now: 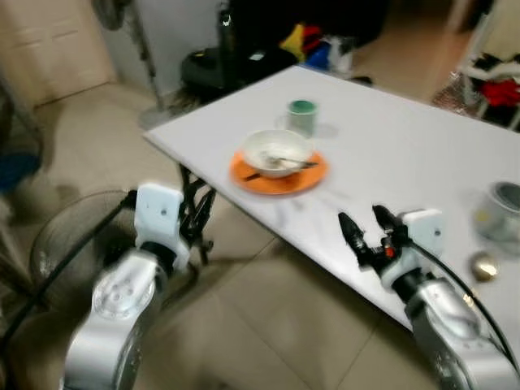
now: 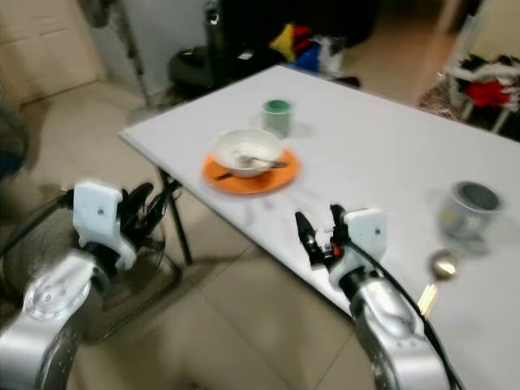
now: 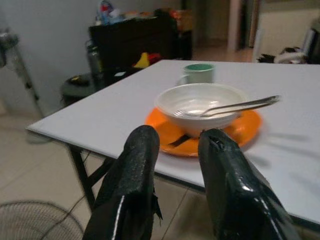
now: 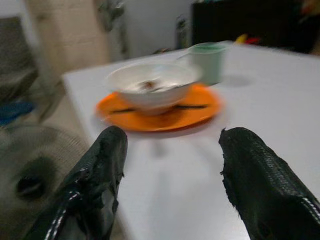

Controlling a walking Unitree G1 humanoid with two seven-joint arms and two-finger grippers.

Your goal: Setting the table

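Bowl (image 1: 276,152) on orange plate (image 1: 279,174), desk (image 1: 390,154) | right gripper (image 1: 364,225) jaws spread, empty; left gripper (image 3: 180,150) jaws slightly parted | advice: approach level, grip plate rim.

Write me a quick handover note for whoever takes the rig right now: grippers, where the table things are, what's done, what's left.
Left gripper: open, empty, off the table's near corner, pointing at the place setting.
Right gripper: open, empty, over the table edge, facing the setting.
White bowl sits on the orange plate, a spoon resting in it; green cup stands just behind.
Further to the right: a grey cup and a gold spoon on the table.
Done: one setting looks laid.
Left, probably: place the grey cup and gold spoon.
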